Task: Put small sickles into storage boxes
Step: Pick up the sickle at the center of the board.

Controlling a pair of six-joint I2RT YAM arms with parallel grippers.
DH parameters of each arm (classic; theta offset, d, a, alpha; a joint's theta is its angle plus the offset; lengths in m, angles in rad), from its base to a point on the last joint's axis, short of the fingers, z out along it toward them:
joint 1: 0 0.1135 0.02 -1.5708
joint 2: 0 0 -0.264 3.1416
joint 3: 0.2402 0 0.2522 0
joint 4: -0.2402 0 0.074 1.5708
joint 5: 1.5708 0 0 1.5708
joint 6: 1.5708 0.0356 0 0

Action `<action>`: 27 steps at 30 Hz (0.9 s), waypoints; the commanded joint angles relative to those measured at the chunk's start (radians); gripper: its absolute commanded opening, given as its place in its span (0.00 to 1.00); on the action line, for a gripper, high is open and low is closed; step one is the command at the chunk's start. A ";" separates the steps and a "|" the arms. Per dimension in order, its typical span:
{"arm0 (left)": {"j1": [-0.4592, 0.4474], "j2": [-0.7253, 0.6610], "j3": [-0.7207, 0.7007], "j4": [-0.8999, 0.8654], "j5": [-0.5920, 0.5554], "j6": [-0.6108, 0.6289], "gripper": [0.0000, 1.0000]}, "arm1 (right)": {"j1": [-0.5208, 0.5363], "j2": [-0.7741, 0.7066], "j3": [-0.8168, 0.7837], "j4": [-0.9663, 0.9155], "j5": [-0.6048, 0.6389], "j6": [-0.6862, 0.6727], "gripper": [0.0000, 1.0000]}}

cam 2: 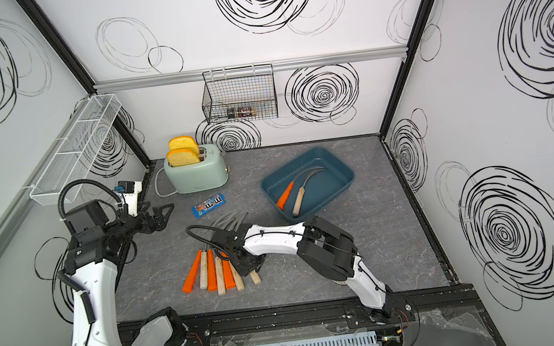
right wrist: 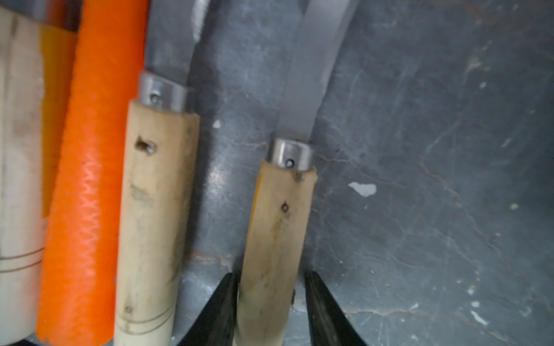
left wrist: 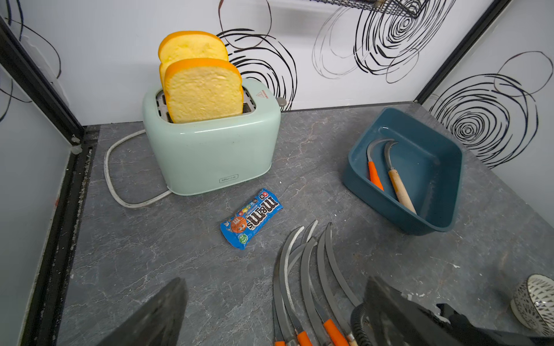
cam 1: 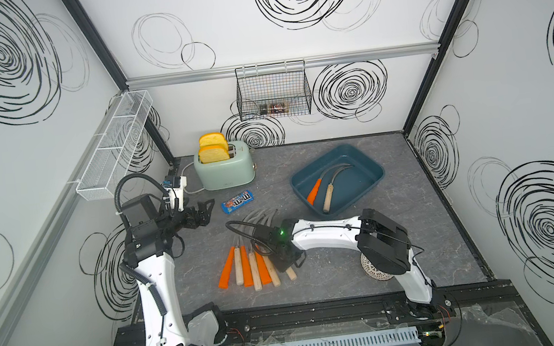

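Note:
Several small sickles (cam 1: 251,269) lie side by side on the grey table, orange and pale wooden handles toward the front, blades fanned toward the back. My right gripper (right wrist: 269,287) is down over the rightmost one and part open around its wooden handle (right wrist: 278,224), a black finger (right wrist: 223,302) on each side. The sickle still rests on the table. The teal storage box (cam 1: 363,192) at the back right holds two sickles, one orange-handled (cam 1: 315,191) and one wooden-handled (cam 1: 328,198). My left gripper (cam 1: 202,212) hangs open and empty at the left, near the candy pack.
A mint toaster (cam 1: 224,171) with two bread slices stands at the back, a blue candy pack (cam 1: 238,201) in front of it. A patterned bowl (cam 1: 377,269) sits under my right arm. A black wire basket (cam 1: 273,91) and a white mesh shelf (cam 1: 113,146) hang on the walls.

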 commanded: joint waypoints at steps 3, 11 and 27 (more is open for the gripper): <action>-0.007 -0.003 0.036 -0.053 0.040 0.074 0.96 | 0.013 0.004 0.013 -0.042 0.005 0.013 0.42; -0.008 -0.006 0.060 -0.108 0.065 0.122 0.96 | 0.019 -0.008 0.002 -0.042 0.003 0.014 0.42; -0.010 -0.037 0.066 -0.160 0.074 0.145 0.96 | 0.020 -0.003 -0.028 -0.028 -0.001 0.009 0.41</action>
